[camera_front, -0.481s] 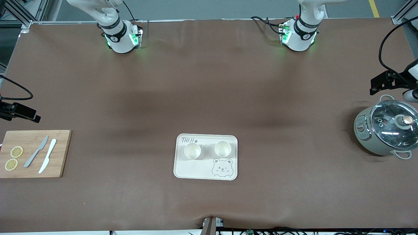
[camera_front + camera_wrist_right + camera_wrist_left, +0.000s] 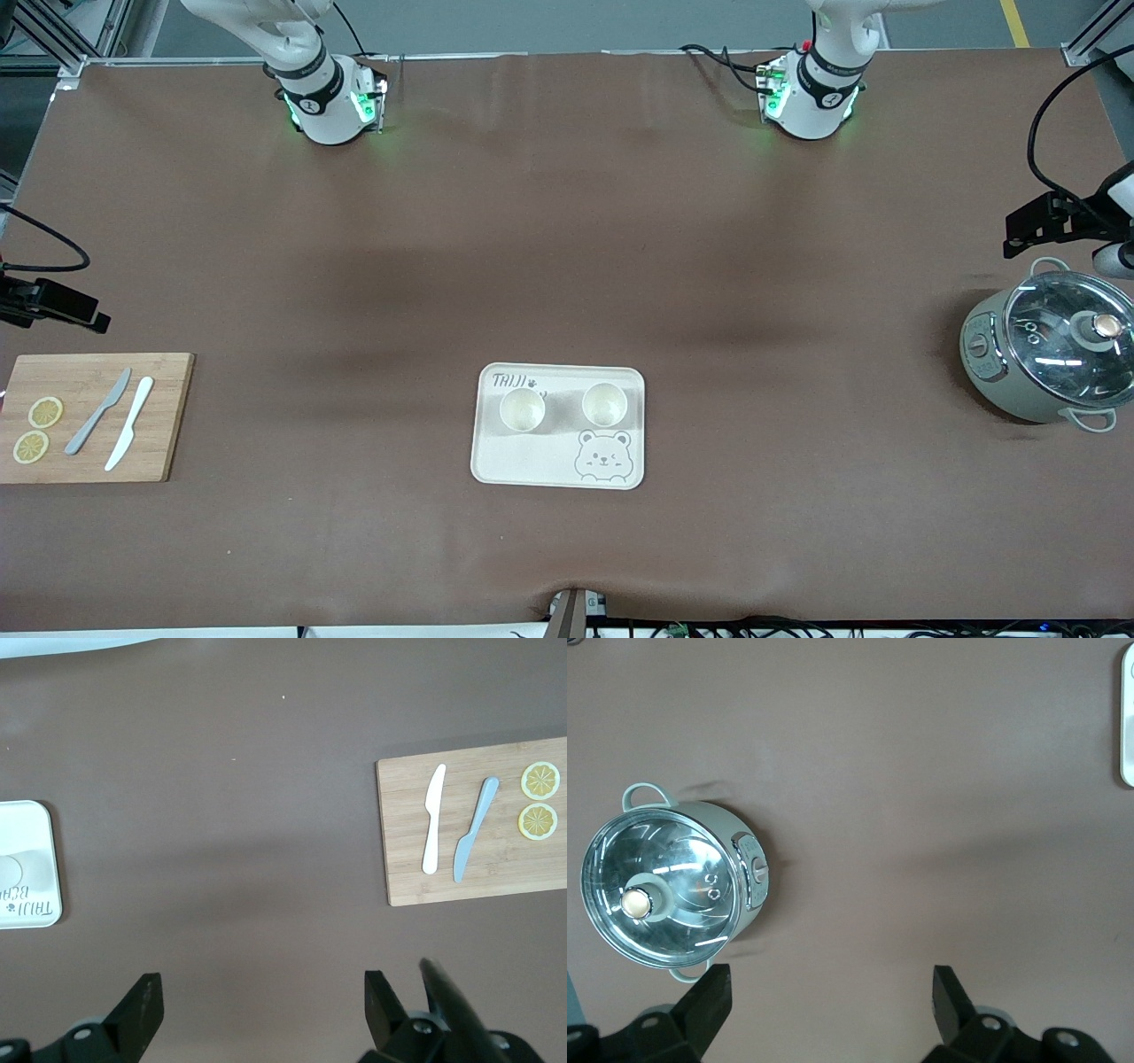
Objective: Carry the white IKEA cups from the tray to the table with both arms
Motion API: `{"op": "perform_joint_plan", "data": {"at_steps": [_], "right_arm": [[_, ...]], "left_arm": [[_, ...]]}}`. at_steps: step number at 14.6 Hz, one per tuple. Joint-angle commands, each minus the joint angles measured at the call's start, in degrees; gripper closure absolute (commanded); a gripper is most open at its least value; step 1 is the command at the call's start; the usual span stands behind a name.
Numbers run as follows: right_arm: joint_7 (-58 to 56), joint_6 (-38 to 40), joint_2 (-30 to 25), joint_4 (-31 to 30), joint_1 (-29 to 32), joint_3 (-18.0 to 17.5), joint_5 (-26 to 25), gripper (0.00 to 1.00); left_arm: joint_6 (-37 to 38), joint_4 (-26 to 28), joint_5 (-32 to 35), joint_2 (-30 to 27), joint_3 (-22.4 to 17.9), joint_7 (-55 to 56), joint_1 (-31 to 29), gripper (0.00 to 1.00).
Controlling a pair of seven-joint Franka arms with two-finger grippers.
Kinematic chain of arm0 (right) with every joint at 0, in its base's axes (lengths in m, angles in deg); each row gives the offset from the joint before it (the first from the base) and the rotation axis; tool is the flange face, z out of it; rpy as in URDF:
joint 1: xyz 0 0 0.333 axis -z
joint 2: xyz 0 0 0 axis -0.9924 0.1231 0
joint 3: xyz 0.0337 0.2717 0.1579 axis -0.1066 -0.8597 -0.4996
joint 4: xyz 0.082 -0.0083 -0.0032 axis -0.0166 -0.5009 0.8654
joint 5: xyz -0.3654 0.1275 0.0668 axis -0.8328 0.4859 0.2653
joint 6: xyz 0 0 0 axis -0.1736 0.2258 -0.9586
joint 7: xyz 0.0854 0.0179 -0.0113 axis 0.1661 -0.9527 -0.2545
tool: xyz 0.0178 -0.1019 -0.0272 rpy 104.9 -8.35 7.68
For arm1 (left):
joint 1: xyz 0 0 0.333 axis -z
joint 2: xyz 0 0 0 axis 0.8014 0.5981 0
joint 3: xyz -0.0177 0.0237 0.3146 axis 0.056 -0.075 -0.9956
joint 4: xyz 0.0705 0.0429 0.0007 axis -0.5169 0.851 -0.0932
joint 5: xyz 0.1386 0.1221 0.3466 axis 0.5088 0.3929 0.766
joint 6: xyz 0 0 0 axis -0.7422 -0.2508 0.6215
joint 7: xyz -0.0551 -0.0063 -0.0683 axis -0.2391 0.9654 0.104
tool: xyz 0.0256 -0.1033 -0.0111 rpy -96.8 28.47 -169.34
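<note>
Front view: both white IKEA cups (image 2: 522, 410) (image 2: 604, 404) sit upright along the tray (image 2: 532, 461) edge nearest the arms, mid-worktop (image 2: 567, 266). Light, rigid, probably slick, so pinch at the rim. Left end effector (image 2: 828, 992) and right end effector (image 2: 261, 997) hover released over bare cloth.

A grey floor (image 2: 576, 25) is showing past the table's edge along the top of the front view, with a yellow line (image 2: 1013, 22) crossing it toward the left arm's end. Aluminium frame rails (image 2: 53, 35) are standing at both upper corners. Black cables (image 2: 753, 627) are trailing along the edge nearest the front camera. Soft shadows are lying across the brown cloth.
</note>
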Motion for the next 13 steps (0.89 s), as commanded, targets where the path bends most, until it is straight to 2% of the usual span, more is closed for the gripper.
{"op": "perform_joint_plan", "data": {"at_steps": [1,3,7,9,13], "right_arm": [[-0.62,0.04,-1.12,-1.02,0.73,-0.5,0.15,0.0],[-0.62,0.04,-1.12,-1.02,0.73,-0.5,0.15,0.0],[-0.62,-0.05,-1.12,-1.02,0.73,-0.58,0.15,0.0],[-0.62,-0.05,-1.12,-1.02,0.73,-0.5,0.15,0.0],[-0.62,-0.05,-1.12,-1.02,0.73,-0.5,0.15,0.0]], "left_arm": [[-0.67,-0.6,0.7,1.46,0.47,-0.08,0.25,0.0],[-2.85,0.97,0.44,1.91,0.74,0.1,0.43,0.0],[-14.35,9.84,-3.42,3.05,1.7,0.45,0.52,0.0],[-18.32,11.18,-3.52,5.67,4.5,4.38,0.61,0.0],[-23.95,10.13,-2.2,10.78,11.36,17.56,1.05,0.0]]}}
